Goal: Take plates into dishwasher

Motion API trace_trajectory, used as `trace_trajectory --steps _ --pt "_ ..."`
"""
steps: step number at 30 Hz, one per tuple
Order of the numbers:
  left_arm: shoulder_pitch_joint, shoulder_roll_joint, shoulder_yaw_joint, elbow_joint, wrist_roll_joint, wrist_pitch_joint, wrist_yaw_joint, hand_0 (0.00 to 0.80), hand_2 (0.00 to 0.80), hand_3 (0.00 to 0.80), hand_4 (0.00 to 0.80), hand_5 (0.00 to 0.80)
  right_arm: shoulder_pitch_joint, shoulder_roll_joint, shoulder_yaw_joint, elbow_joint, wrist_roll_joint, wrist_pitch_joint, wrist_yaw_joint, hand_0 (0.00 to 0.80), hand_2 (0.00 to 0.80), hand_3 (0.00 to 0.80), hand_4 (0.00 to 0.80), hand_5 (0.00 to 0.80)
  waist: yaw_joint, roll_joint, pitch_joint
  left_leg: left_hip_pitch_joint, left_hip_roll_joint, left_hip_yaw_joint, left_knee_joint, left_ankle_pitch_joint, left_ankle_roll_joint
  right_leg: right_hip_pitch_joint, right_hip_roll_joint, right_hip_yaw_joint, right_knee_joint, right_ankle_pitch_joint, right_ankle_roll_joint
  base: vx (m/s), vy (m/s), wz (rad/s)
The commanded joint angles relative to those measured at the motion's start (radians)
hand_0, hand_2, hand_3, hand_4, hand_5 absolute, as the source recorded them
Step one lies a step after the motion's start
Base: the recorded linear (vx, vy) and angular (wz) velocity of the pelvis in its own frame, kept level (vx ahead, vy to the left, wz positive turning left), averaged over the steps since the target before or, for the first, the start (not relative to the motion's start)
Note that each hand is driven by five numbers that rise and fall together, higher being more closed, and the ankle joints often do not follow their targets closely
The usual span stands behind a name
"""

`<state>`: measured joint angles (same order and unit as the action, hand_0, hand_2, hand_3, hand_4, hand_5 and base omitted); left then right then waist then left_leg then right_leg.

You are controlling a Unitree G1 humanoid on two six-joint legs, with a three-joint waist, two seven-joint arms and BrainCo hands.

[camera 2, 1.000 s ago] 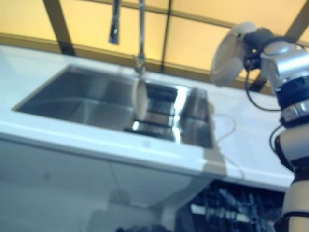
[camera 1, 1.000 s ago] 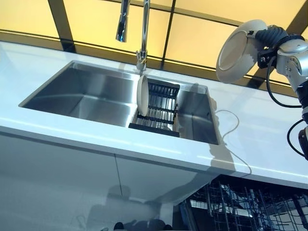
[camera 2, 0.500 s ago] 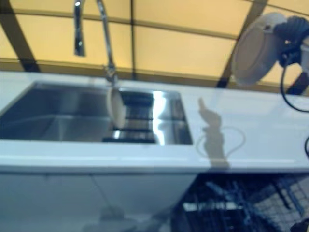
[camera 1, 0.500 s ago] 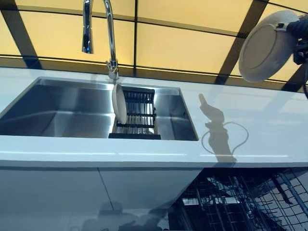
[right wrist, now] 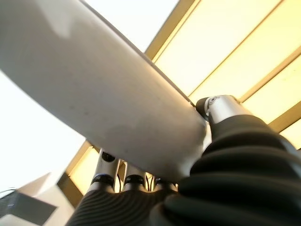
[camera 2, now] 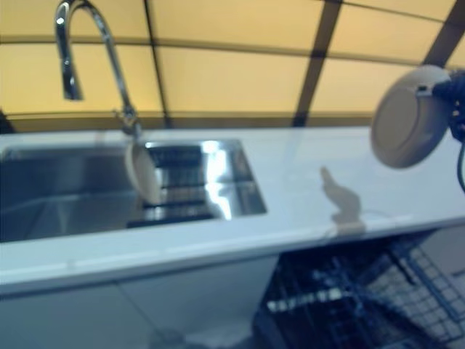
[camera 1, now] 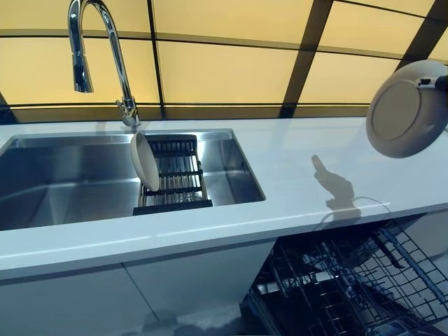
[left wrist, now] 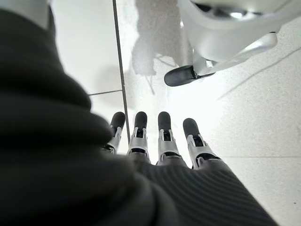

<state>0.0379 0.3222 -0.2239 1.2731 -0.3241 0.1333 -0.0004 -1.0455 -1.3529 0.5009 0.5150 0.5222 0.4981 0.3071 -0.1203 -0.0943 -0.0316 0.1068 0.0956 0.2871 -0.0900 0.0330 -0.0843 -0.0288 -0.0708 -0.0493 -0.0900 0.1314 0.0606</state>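
Plate (camera 1: 404, 112), round, plain white with a shallow rim, hangs tilted on edge above the countertop's (camera 1: 315, 182) right end, pinched by the right hand (right wrist: 221, 110); left hand (left wrist: 160, 141) shows straight fingers.

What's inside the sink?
Inside the sink a black dish rack sits at the right end, with one white plate standing on edge in it. The faucet hangs above. The near wall hides part of the sink's floor.
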Motion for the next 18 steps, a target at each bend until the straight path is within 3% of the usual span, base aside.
trace_trajectory --steps 1,11,18 --pt "-0.032 0.030 0.045 0.029 0.055 -0.005 -0.001 0.000 0.000 0.000 0.000 0.000 0.033 -0.038 -0.122 -0.062 -0.031 -0.023 0.023 0.800 0.800 0.800 0.800 0.800 -0.012 -0.051 0.024 0.018 -0.011 -0.020 0.003 -0.038 0.019 0.053 -0.035 0.023 0.003 -0.007 0.082 -0.008 -0.008 -0.21" --pt "-0.040 0.023 0.081 0.037 0.088 -0.004 -0.003 0.000 0.000 0.000 0.000 0.000 0.483 0.002 -0.455 -0.226 -0.073 -0.020 0.105 0.800 0.800 0.800 0.800 0.800 -0.072 -0.048 0.032 0.030 -0.005 0.027 0.003 -0.049 0.027 0.037 -0.023 0.064 0.003 -0.001 0.085 -0.006 -0.015 -0.14" --pt "-0.050 0.031 0.100 0.047 0.091 -0.011 -0.025 0.000 0.000 0.000 0.000 0.000 0.705 0.031 -0.587 -0.316 -0.086 -0.009 0.209 0.800 0.800 0.800 0.800 0.800 -0.101 -0.048 0.041 0.037 -0.003 0.053 0.003 -0.054 0.032 0.030 -0.016 0.082 0.003 0.003 0.085 -0.020 -0.022 -0.11"
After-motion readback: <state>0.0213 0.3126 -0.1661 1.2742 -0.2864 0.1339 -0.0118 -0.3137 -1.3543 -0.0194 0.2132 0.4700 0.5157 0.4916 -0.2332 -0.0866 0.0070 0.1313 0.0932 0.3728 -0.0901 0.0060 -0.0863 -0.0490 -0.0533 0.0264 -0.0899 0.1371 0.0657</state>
